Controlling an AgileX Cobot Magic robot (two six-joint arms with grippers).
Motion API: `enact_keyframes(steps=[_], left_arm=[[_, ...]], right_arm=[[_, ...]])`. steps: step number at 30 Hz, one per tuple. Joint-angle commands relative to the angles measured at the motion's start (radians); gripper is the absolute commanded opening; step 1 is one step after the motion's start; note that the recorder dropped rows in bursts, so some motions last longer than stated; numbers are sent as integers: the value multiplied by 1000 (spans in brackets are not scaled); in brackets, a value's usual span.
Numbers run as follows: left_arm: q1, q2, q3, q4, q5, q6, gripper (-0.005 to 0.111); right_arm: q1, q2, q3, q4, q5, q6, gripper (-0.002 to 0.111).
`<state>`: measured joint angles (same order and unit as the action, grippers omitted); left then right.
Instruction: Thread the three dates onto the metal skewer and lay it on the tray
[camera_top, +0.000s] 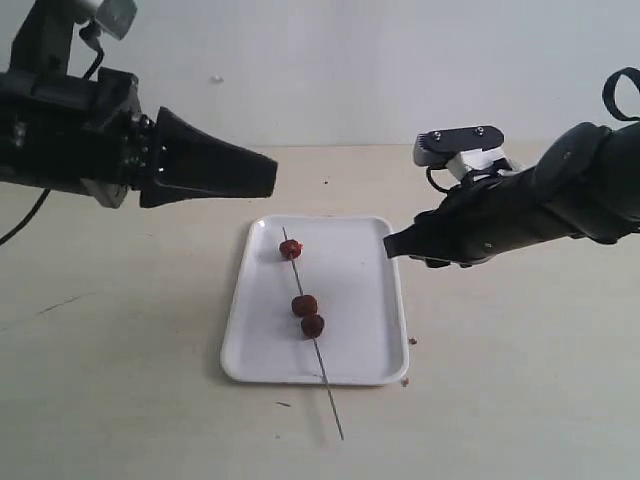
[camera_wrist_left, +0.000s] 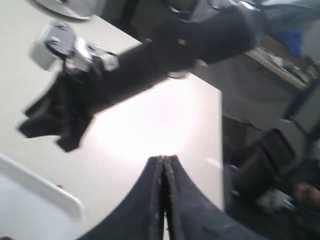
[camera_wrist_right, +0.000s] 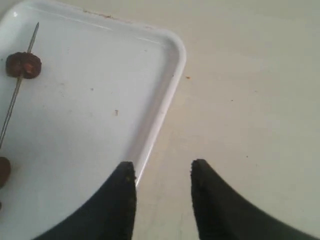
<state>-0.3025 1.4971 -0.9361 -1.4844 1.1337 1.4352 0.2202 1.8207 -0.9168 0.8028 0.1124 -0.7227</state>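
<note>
Well, in the exterior view the job looks as good as done. The metal skewer (camera_top: 323, 372) lies slantwise on the tray (camera_top: 372, 232) with all three dates (camera_top: 304, 305) threaded on it. One date sits near the far tip and the other two touch each other lower down. The skewer's near end overhangs the rim onto the table (camera_top: 520, 380). My left gripper (camera_top: 272, 172) hangs above the table to the left of the tray, and my right gripper (camera_top: 390, 243) sits just beside the tray's right edge. Neither touches the skewer.

In the left wrist view my left fingers (camera_wrist_left: 150, 200) are pressed flat together with nothing between them. A corner of the tray shows below.

In the right wrist view my right fingers (camera_wrist_right: 125, 200) stand apart and hold nothing, poised over the tray's rim, with the skewer and a date well off to one side. I judge nothing is left but to draw both arms clear.
</note>
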Motion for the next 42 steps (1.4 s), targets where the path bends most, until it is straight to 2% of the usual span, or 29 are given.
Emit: enact_keyframes(steps=[1,3,7,11,18,22,25,30,34,42], left_arm=[[-19,-39,154,-260,-354,292,0],[-34,-72,206,-260,-485,362,0],[-62,-176,284,-260,-667,363,0],[-68,-340,329,-260,-798,311,0],[-68,-725,453,-260,-1021,229,0],[-68,-920,535,-260,-1043,229,0],[-68,-1060,593,-260,-1050,224,0],[-68,-1260,666,-260,-1072,186,0],[-68,-1351,685,-260,-1073,186,0],[-68,-1419,685,-260,-1073,186,0]], right_arm=[[-7,-11,6,-27,20,-12,13],[-7,-22,23,-38,-1,-16,0],[-5,-83,80,-29,-104,-9,0],[16,-220,143,-29,-112,-9,0],[151,-560,300,-29,-147,-9,0],[229,-745,397,-29,-190,-7,0],[274,-862,461,-29,-136,-7,0],[285,-1017,545,-10,-45,23,0],[285,-1090,557,3,25,46,0],[285,-1145,557,3,26,44,0]])
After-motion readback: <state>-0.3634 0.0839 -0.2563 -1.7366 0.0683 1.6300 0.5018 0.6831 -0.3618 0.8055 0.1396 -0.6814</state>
